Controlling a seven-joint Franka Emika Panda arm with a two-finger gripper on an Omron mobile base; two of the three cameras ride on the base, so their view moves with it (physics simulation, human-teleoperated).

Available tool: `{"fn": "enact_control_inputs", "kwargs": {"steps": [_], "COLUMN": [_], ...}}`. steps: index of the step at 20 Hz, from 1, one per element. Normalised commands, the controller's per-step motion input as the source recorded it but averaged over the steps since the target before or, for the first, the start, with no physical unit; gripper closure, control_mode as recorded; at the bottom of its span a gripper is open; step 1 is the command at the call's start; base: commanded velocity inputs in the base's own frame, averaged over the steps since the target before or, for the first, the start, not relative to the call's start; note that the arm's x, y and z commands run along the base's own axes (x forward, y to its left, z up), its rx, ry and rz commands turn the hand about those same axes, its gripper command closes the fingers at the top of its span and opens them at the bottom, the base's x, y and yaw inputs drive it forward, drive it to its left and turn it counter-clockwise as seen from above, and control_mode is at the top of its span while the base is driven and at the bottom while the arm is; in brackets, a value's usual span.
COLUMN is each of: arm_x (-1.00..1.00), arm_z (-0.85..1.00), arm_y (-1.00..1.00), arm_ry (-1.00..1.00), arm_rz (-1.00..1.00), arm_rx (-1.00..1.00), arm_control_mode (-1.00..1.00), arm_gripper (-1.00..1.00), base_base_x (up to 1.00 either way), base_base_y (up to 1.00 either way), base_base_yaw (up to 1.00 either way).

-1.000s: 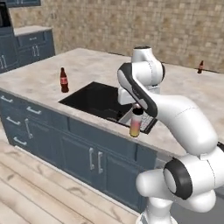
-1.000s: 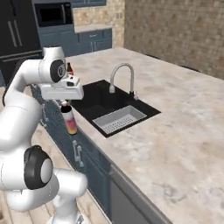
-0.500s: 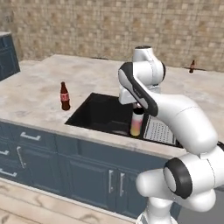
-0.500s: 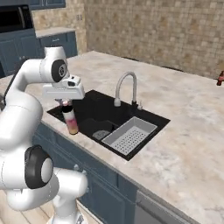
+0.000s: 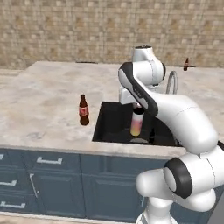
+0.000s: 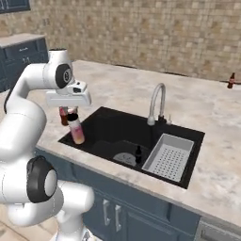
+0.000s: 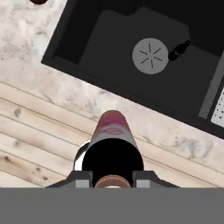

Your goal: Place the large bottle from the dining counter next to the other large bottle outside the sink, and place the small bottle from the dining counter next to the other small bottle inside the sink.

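Note:
My gripper (image 5: 138,107) (image 6: 73,112) (image 7: 113,177) is shut on the neck of the large bottle (image 5: 136,123) (image 6: 76,129) (image 7: 112,129), pink fading to yellow, hanging upright over the counter's front edge by the sink (image 5: 105,124) (image 6: 106,123) (image 7: 83,48). The other large bottle (image 5: 83,110) (image 6: 63,116), brown with a red label, stands on the counter left of the sink. A small dark bottle (image 5: 152,134) (image 6: 138,154) (image 7: 179,50) stands inside the sink near the drain. Far back on the dining counter is another small bottle (image 5: 186,64) (image 6: 231,80).
A curved faucet (image 5: 171,84) (image 6: 158,100) rises behind the sink, and a white dish rack (image 6: 169,157) fills its right part. Blue cabinets (image 5: 52,183) run under the counter. The wooden floor (image 7: 35,131) lies below the held bottle.
The whole picture has shifted: the base has driven along the counter, bringing the sink to the middle. The held bottle stays in the shut gripper, unchanged relative to the arm.

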Motion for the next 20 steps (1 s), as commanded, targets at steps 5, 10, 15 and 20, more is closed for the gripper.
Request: {"fn": "enact_control_inputs", "kwargs": {"steps": [5,10,15,20], "arm_x": [0.0,0.0,0.0,0.0], "arm_z": [0.0,0.0,0.0,0.0], "arm_y": [0.0,0.0,0.0,0.0], "arm_ry": [0.0,0.0,0.0,0.0], "arm_rz": [0.0,0.0,0.0,0.0], "arm_rx": [0.0,0.0,0.0,0.0], "arm_control_mode": [1.0,1.0,1.0,1.0], "arm_gripper": [1.0,1.0,1.0,1.0], "base_base_x": [0.66,0.66,0.27,0.0], "base_base_y": [1.0,1.0,0.8,0.0], "base_base_yaw": [-0.51,-0.61,-0.36,0.0]}}
